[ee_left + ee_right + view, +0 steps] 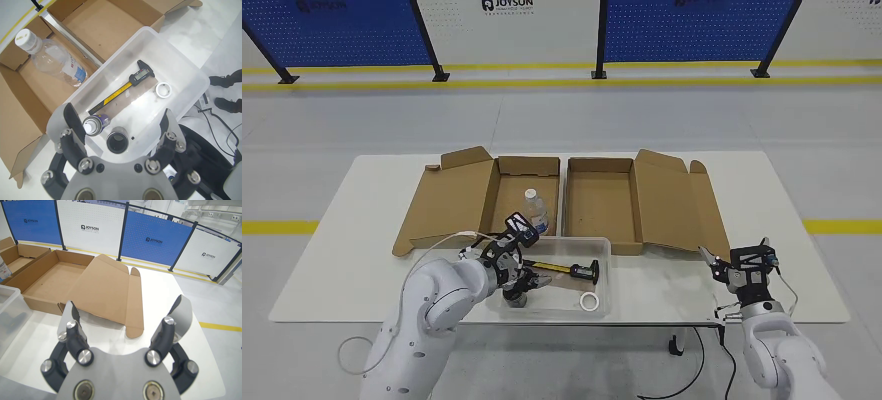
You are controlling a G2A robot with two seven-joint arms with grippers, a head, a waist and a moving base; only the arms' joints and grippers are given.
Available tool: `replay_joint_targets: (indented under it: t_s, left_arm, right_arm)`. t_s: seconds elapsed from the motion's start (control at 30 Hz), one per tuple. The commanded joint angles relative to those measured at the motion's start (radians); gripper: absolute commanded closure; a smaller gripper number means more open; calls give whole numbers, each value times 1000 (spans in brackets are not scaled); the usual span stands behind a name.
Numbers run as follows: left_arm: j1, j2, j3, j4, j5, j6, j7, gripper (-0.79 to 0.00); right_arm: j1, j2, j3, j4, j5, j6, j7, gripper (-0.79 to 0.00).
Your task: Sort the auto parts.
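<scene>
Picking next part out of clear bin (189, 62), by the look of it: L gripper (120, 113) poised over bin's near end, jaws spread wide, nothing held, one finger just beside spray can (94, 123), metal sleeve (117, 141) under the gap. Next move, prob: drop straight down, centre on sleeve or can, close w/o clipping bin wall; both upright and round, so could tip if caught off-centre. R gripper (125, 303) over table (160, 313) near its edge, well apart from bin, jaws open, empty. Bin contents: can, sleeve, digital caliper (124, 87) lying flat, white ring (163, 90). L cardboard box (28, 91): one clear plastic bottle (56, 60) standing upright. R cardboard box (56, 275): bare cardboard floor showing
</scene>
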Motion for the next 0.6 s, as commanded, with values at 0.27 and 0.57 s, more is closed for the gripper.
replay_joint_targets:
  t_s: [0.27,0.57]
  left_arm:
    - [3,0,-2,1,1,10,19,-785]
    - [7,12,-2,-5,46,-2,83,-785]
  right_arm:
    - [0,0,0,0,0,0,0,-785]
    - [0,0,0,0,0,0,0,-785]
